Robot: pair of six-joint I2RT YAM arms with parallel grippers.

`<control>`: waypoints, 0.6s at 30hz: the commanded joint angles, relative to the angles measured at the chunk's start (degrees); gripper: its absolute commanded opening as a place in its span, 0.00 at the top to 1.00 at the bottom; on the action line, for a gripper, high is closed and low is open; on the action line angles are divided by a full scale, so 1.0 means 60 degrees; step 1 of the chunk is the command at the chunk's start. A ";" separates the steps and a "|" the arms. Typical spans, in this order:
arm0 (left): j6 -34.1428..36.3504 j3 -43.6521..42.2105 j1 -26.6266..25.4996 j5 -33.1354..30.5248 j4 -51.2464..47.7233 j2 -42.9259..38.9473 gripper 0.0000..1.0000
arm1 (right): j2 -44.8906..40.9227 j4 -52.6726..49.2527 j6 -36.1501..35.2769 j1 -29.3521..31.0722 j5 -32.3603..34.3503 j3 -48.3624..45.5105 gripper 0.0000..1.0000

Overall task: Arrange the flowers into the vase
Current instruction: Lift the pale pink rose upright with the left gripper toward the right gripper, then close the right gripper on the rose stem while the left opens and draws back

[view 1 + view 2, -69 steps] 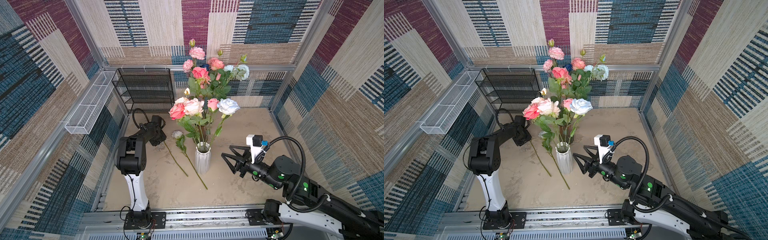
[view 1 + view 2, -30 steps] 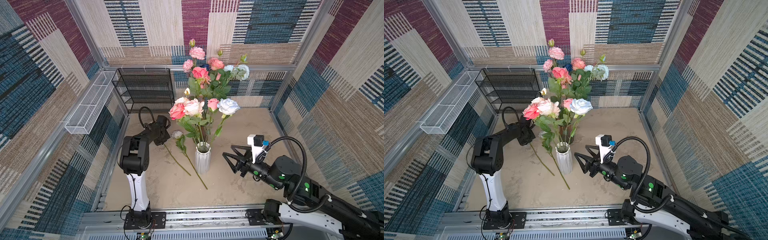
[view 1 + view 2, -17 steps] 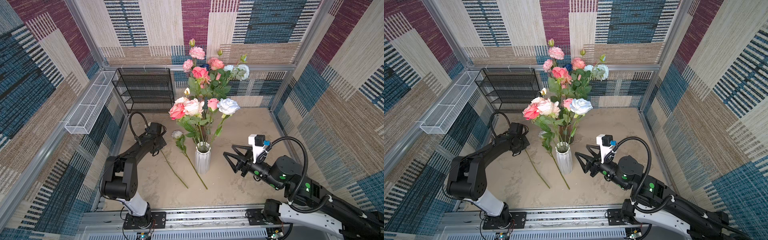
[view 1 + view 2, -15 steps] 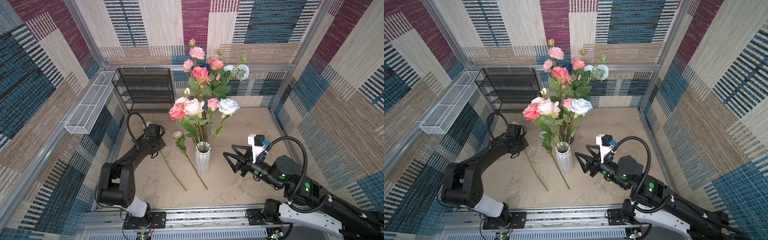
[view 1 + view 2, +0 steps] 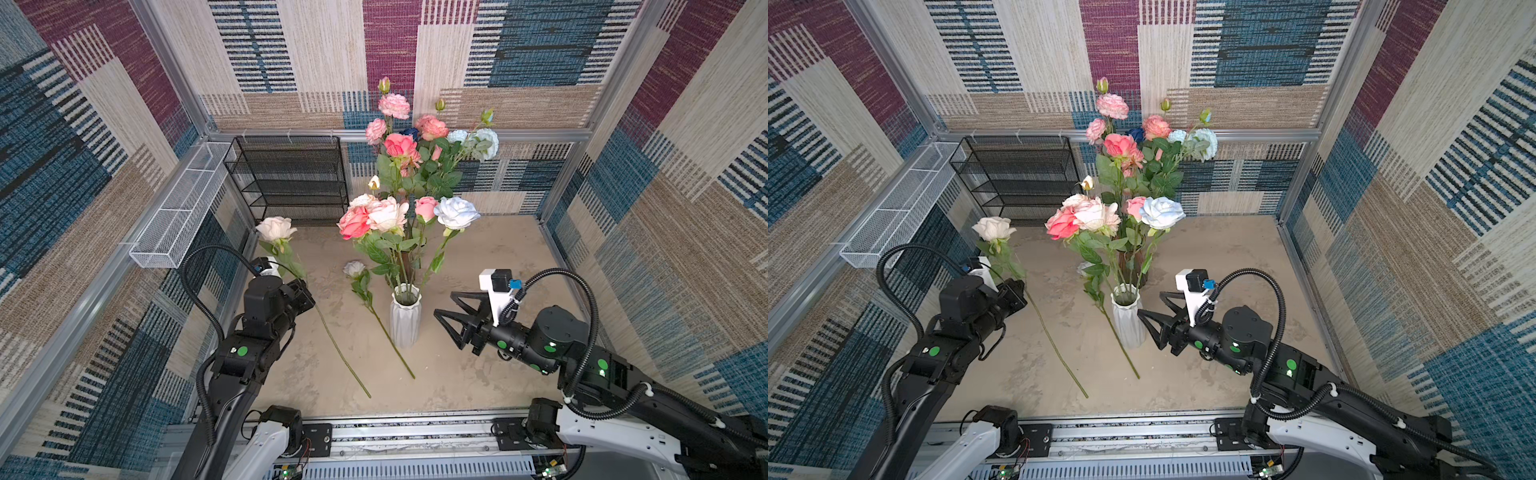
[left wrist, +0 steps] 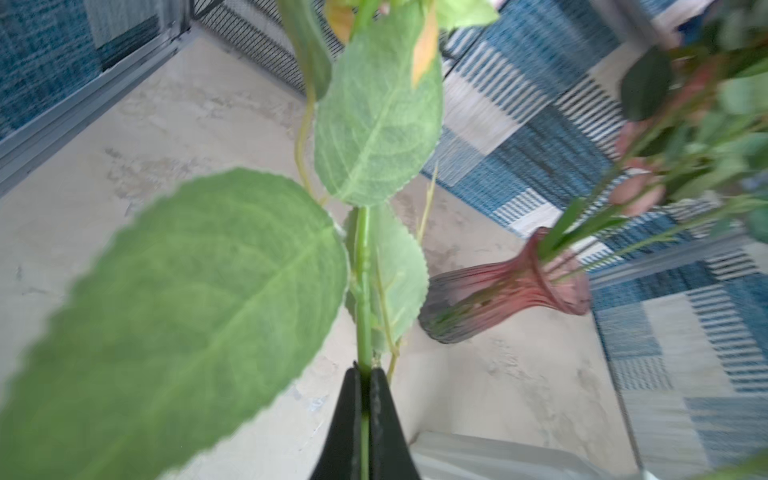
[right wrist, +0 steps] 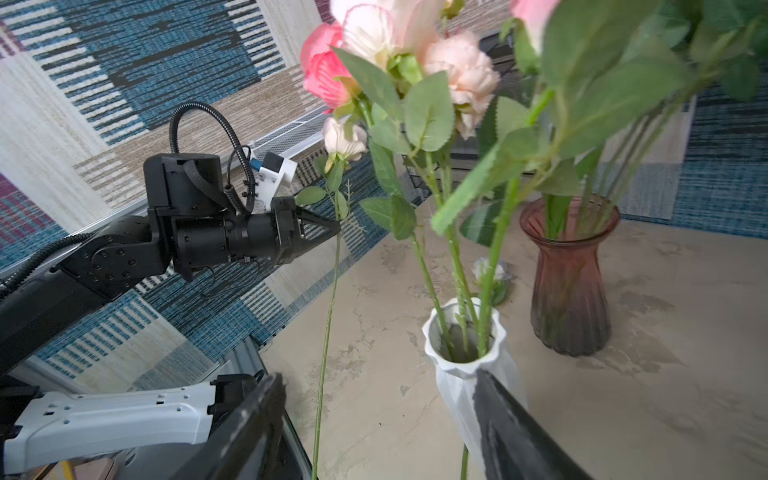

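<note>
My left gripper [image 5: 309, 297] is shut on the green stem of a white rose [image 5: 274, 228], just below its leaves [image 6: 365, 124]. The bloom stands above the gripper and the stem slants down to the table. The white ribbed vase [image 5: 405, 316] stands mid-table and holds pink, peach and pale blue flowers [image 5: 376, 216]. Another white-budded flower [image 5: 354, 268] lies flat to the left of the vase. My right gripper [image 5: 444, 303] hangs open just right of the vase [image 7: 465, 361], with nothing between its fingers.
A dark red glass vase [image 7: 569, 278] with taller roses stands behind the white one. A black mesh shelf [image 5: 291, 178] is at the back left. A white wire basket [image 5: 178, 216] hangs on the left wall. Patterned walls close in three sides.
My left arm has drawn back toward the front left and tipped the white rose up, so its bloom now stands high above the gripper. The right arm has moved slightly left, toward the vase.
</note>
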 commanded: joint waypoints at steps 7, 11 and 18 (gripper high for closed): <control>0.0229 0.0505 0.0001 0.2362 0.0554 -0.1992 1.00 | 0.1529 0.0863 -0.0386 0.0624 -0.2463 0.0544 0.29; 0.0122 0.0950 0.0000 0.3530 0.1284 -0.2484 1.00 | 0.2232 0.0954 -0.0506 0.0927 -0.2963 0.1112 0.28; -0.0454 0.1295 0.0001 0.5998 0.3277 -0.2317 1.00 | 0.3385 0.0969 -0.0905 0.1351 -0.3515 0.2122 0.28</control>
